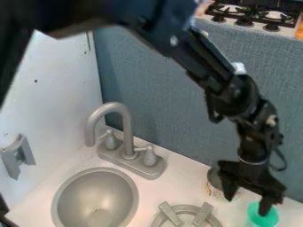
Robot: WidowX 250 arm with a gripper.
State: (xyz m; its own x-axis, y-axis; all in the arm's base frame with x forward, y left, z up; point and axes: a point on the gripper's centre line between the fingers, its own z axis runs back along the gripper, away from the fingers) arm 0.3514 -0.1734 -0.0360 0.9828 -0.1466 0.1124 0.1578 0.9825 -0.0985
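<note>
Fingers of the black metal gripper [248, 200] stand wide apart, lower right, seemingly holding nothing: one over a round green cup [260, 217], one by a round gray can [214, 188]. It looks like lining up, which calls for careful aim.

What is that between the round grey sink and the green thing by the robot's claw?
Between the sink and the green thing lies a grey ring with slanting bars, as the camera view shows.
</note>
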